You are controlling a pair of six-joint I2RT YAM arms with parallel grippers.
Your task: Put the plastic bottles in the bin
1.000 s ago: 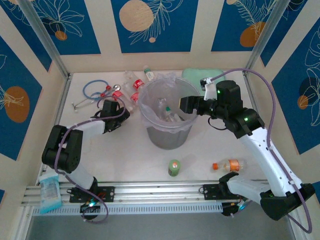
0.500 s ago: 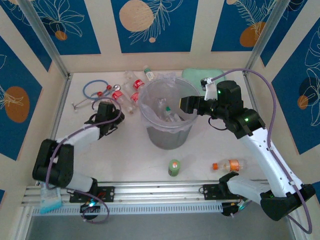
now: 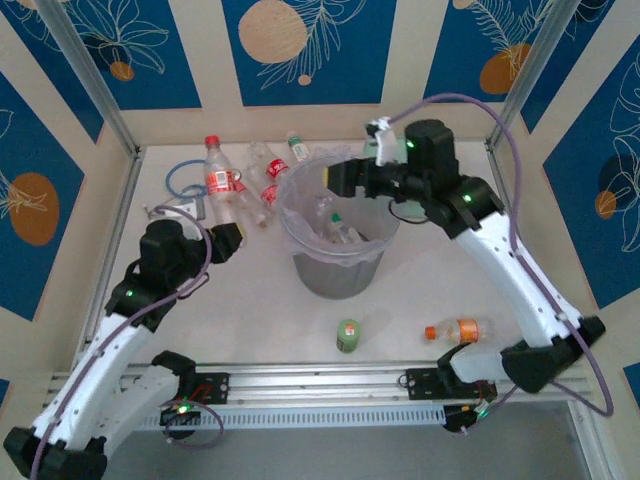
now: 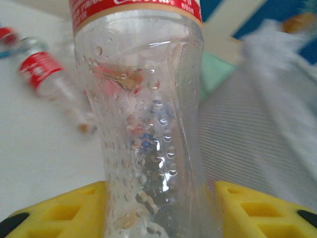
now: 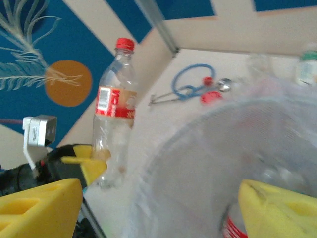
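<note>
My left gripper (image 3: 236, 232) is shut on the lower body of a clear plastic bottle (image 3: 222, 185) with a red label and red cap, held upright above the table left of the bin (image 3: 336, 275). In the left wrist view that bottle (image 4: 148, 124) stands between the yellow fingers (image 4: 64, 208). My right gripper (image 3: 340, 178) hangs open and empty over the bin's far rim. Several bottles lie inside the bin. More bottles are on the table: three red-labelled ones (image 3: 268, 186), a white-labelled one (image 3: 297, 147), a green one (image 3: 348, 335) and an orange-capped one (image 3: 458, 330).
A blue stethoscope (image 3: 186, 180) lies at the back left behind the held bottle. A mint-green case (image 3: 382, 150) sits at the back, partly hidden by the right arm. The right wrist view looks across the bin's bagged rim (image 5: 223, 148) at the held bottle (image 5: 114, 114).
The left gripper has closed on a red-labelled bottle and lifted it upright off the table as the arm rose. The right gripper has swung left and back over the bin's far rim.
</note>
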